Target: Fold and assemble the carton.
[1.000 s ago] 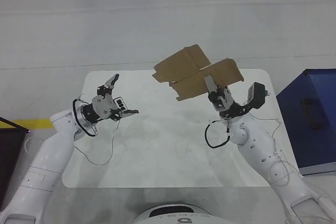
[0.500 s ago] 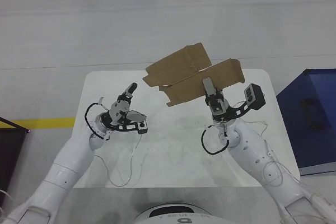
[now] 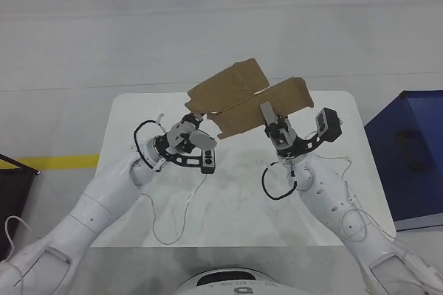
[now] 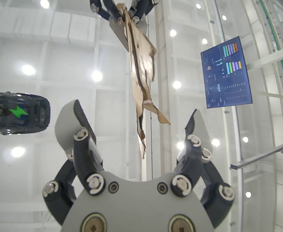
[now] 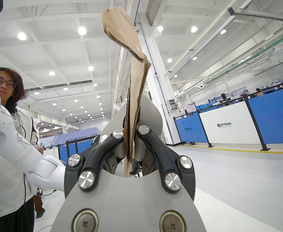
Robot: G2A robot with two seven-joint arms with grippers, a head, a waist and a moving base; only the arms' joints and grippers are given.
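The carton [image 3: 247, 96] is a flattened brown cardboard piece held in the air over the table's far edge. My right gripper [image 3: 269, 124] is shut on its near edge; in the right wrist view the cardboard [image 5: 134, 85] rises edge-on out of the closed gripper [image 5: 131, 131]. My left gripper [image 3: 201, 127] stands open at the carton's left end. In the left wrist view the carton's ragged edge [image 4: 141, 78] hangs between the spread fingers of that gripper [image 4: 135, 119] without touching them, and the right gripper [image 4: 124, 18] clamps the far end.
A white table [image 3: 236, 214] lies below both arms. A dark blue bin [image 3: 421, 155] stands to its right, and a black frame [image 3: 0, 192] to its left. Loose cables trail from both wrists over the table.
My left arm has swung right from the table's left side up to the carton's left end, fingers still open. The right gripper and carton shifted slightly left.
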